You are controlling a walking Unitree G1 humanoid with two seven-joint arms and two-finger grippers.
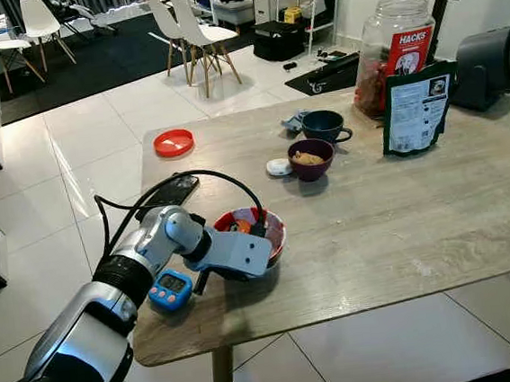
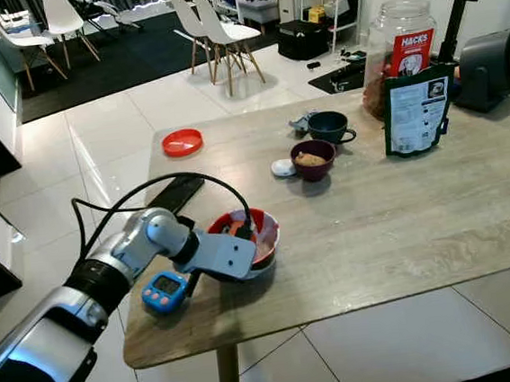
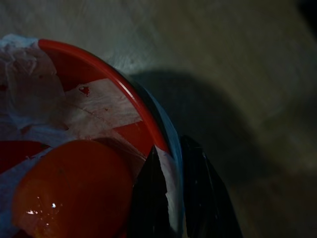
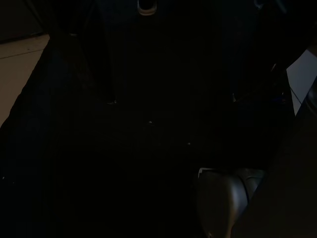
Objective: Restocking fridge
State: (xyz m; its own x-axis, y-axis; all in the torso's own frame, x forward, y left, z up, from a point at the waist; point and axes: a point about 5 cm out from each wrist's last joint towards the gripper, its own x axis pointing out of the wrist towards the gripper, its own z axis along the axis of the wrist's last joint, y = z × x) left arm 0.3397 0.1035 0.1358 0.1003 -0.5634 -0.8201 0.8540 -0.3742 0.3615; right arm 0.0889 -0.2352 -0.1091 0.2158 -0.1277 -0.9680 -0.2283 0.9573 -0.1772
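Grasp step: left gripper point(image 3: 171, 198) pinches red bowl point(image 1: 272, 228) rim w/ tomato point(image 3: 74, 191); next needs level lift, probably.

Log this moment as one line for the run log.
phase: grasp | left gripper: shut on red bowl rim | bowl: on table, tomato inside | right gripper: idle

glossy white floor tiles point(image 1: 54, 165), white chairs point(image 1: 192, 30) beyond wooden table point(image 1: 403, 222)
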